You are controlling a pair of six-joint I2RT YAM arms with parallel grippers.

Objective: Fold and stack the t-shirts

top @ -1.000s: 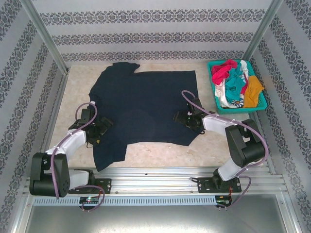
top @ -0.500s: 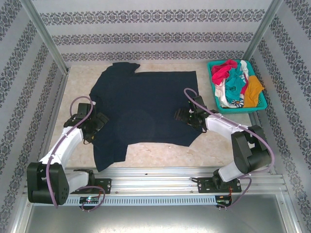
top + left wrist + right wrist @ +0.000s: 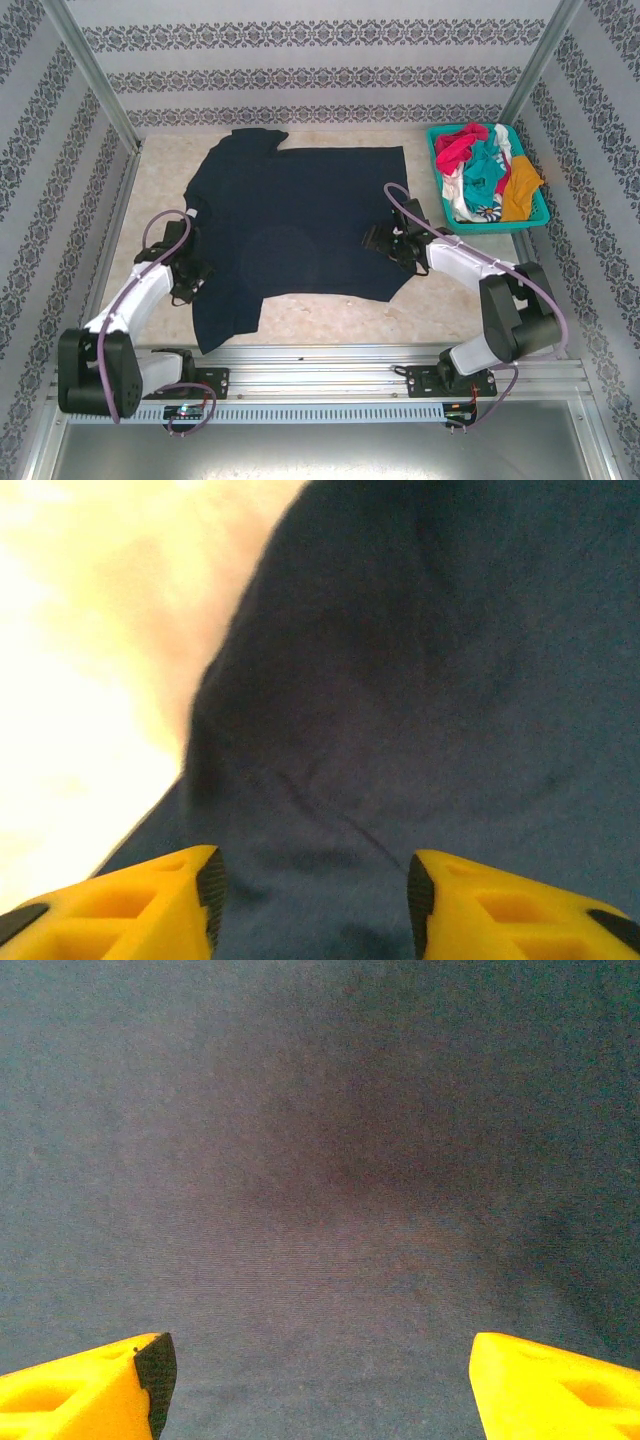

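The large navy t-shirt (image 3: pixel 300 225) lies spread flat on the table, collar at the far left. My left gripper (image 3: pixel 190 283) hovers low at the shirt's left edge near a sleeve; in the left wrist view it (image 3: pixel 312 900) is open over navy cloth (image 3: pixel 420 680), with bare table (image 3: pixel 90 680) to the left. My right gripper (image 3: pixel 376 240) sits over the shirt's right part; in the right wrist view it (image 3: pixel 320 1380) is wide open above flat navy fabric (image 3: pixel 320 1160). The red-pink shirt (image 3: pixel 458 148), teal shirt (image 3: pixel 485 170), white shirt (image 3: pixel 458 195) and mustard shirt (image 3: pixel 522 190) lie bunched in the basket.
The teal lattice basket (image 3: pixel 495 228) stands at the far right of the table. Patterned walls and metal posts close in the table on three sides. Bare marble table (image 3: pixel 330 315) shows in front of the shirt, before the metal rail at the near edge.
My left gripper has drawn back off the shirt toward its left edge and turned. My right gripper has shifted slightly toward the shirt's right edge. The shirt has not moved.
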